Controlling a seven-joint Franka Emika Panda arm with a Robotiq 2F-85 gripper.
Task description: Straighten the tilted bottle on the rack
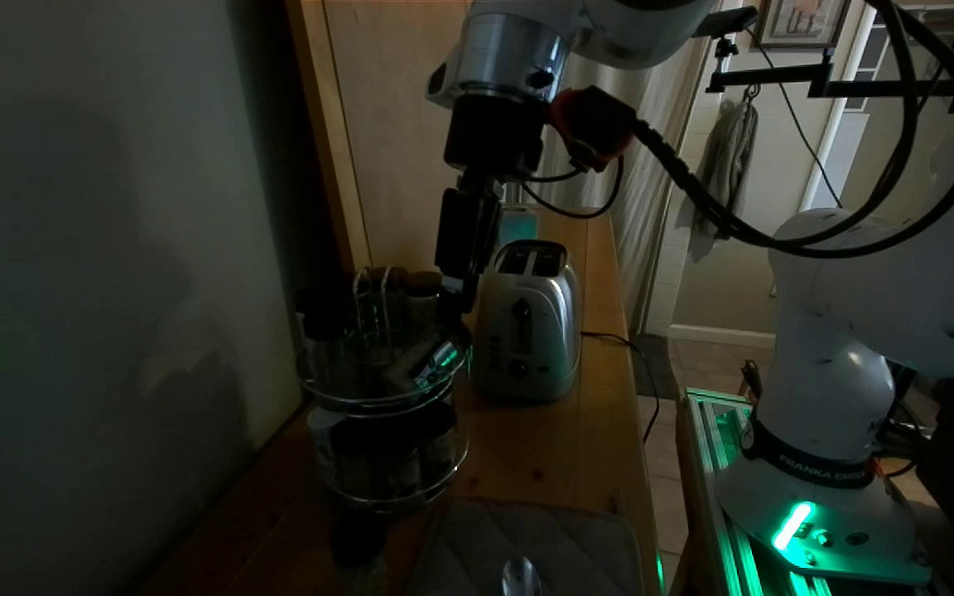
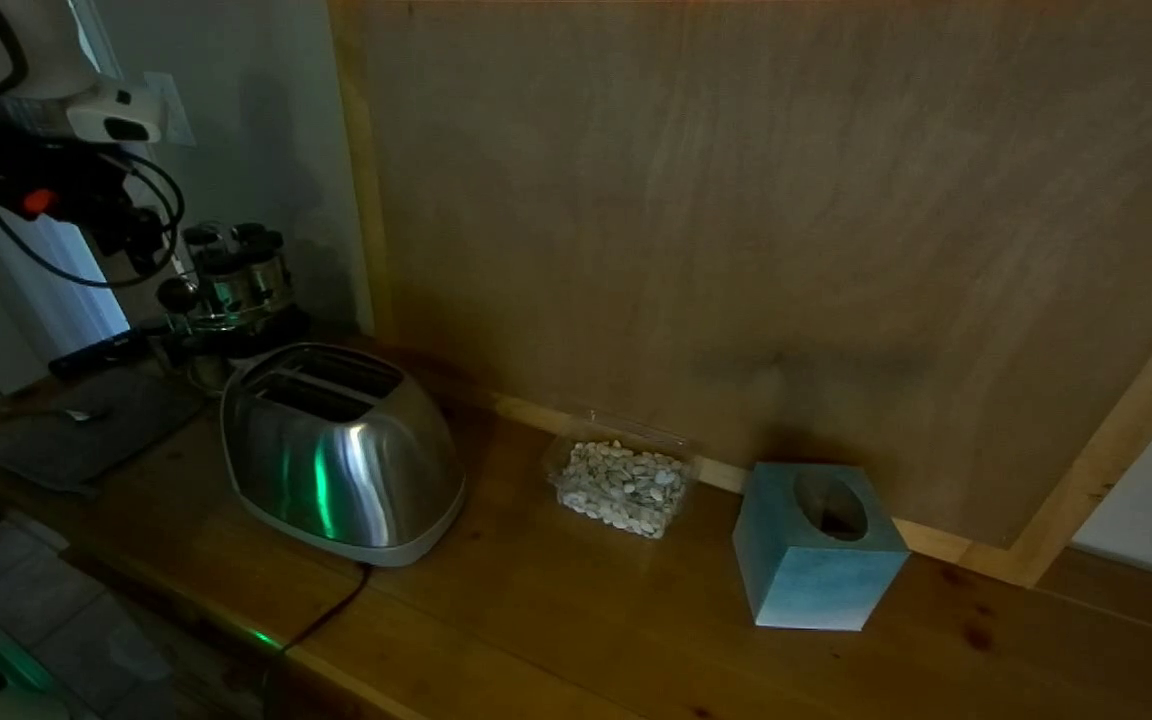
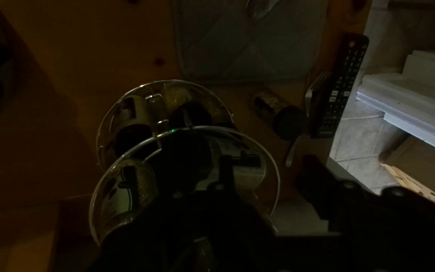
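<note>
Wrist view: gripper (image 3: pixel 269 163) near tilted bottle (image 3: pixel 248 167).

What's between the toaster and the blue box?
A clear tub of what look like pale pebbles sits between the toaster and the blue box, set back toward the wooden board, in an exterior view.

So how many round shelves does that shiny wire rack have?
2: the upper shelf and, beneath it, the lower shelf. Both show in an exterior view, so probably none is hidden.
</note>
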